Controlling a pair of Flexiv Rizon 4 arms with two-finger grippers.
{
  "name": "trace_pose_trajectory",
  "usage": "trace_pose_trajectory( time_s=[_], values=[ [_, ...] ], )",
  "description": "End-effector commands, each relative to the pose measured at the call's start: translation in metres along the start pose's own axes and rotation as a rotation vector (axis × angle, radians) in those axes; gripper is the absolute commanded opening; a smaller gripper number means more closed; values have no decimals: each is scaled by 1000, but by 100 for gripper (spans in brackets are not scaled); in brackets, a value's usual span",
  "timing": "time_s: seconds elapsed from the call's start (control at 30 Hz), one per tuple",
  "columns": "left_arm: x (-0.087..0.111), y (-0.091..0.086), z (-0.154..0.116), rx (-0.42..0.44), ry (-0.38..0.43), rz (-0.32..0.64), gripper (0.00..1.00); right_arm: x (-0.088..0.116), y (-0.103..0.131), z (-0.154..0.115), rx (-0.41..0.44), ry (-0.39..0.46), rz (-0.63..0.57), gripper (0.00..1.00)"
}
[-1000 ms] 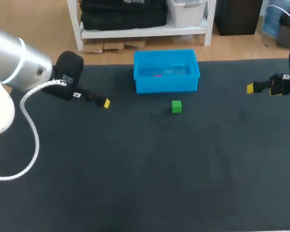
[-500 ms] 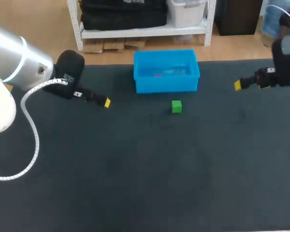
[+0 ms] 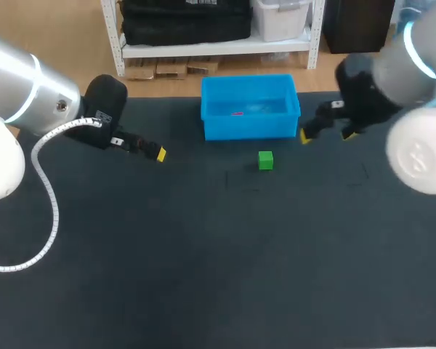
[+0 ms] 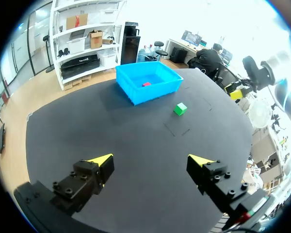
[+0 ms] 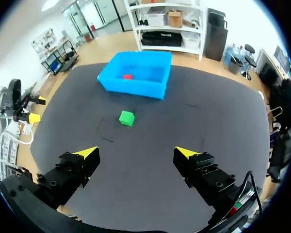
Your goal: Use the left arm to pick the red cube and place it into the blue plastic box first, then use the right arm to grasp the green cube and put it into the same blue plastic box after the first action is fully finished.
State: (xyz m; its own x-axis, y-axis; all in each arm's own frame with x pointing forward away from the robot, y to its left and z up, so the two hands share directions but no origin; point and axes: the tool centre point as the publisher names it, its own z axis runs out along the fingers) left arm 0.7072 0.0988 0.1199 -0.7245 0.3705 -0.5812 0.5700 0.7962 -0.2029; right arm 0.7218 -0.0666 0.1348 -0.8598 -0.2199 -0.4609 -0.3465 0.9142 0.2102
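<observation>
**Left jaws:** spread wide, holding nothing. Hung over the tabletop (image 3: 203, 254) at 9 o'clock of the blue plastic box (image 3: 251, 128), well apart from it.

**Right jaws:** spread wide, holding nothing. Stood at 3 o'clock of the box, just beside its end wall, and at 2 o'clock of the green cube (image 3: 265, 160).

**Green cube:** sat on the tabletop at 6 o'clock of the box, near its front wall but not touching it.

**Red cube** (image 3: 237, 113)**:** lay inside the box.

**White cable** (image 3: 49, 196)**:** looped down from the left arm (image 3: 29, 87).
</observation>
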Motion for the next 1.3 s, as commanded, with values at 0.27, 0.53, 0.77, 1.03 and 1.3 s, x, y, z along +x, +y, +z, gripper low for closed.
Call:
trace_pose_trajectory(
  time_s=[0.27, 0.53, 0.77, 1.03, 1.3],
  values=[
    [0, 1, 0, 6, -3, 2, 100, -12, 6, 23, 1, 60, -8, 100],
    [0, 1, 0, 6, -3, 2, 100, -12, 6, 23, 1, 60, -8, 100],
    [0, 1, 0, 6, -3, 2, 100, -12, 6, 23, 1, 60, -8, 100],
    [0, 1, 0, 6, -3, 2, 100, -31, 10, 39, 47, 137, 0, 100],
    [0, 1, 0, 6, -3, 2, 100, -47, 27, 59, 183, 193, 6, 100]
  ],
)
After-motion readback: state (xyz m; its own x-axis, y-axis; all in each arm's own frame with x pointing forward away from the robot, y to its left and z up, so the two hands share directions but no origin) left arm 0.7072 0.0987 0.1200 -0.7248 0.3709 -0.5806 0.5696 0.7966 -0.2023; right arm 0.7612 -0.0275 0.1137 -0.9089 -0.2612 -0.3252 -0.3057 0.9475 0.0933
